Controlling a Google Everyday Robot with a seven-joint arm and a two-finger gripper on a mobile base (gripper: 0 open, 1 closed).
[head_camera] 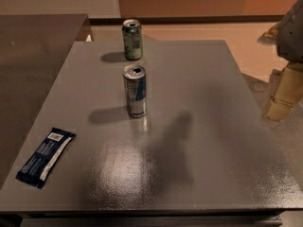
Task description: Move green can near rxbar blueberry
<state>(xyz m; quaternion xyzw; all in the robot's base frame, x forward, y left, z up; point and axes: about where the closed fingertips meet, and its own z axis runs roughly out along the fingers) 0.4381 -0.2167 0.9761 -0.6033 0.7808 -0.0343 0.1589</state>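
So the gripper is way over at the right edge of the view, past the right side of the table and hanging above the floor. Only pale yellowish parts of it show, with a grey bit of the arm above them, partly cut off by the frame. Honestly can't tell if it's clenched or released from here. It isn't touching anything on the table and it's well apart from both cans.

Nearest thing to it is the slim silver-and-blue can, standing upright around the middle of the grey tabletop, top opened, with its shadow falling off to the left. There's also a soft dark shadow on the glossy surface just right of and in front of that can.

The green can is behind the slim one, upright near the far edge of the table, green and white body with a silver top, and its shadow goes left too. The two cans are roughly in a line front to back, with a clear gap between them.

The rxbar blueberry lies flat by the near left corner, a dark blue wrapper with a pale stripe and a small white label at its far end, angled diagonally. It's well apart from the green can, pretty much across the table from it. A darker second table sits off to the left.
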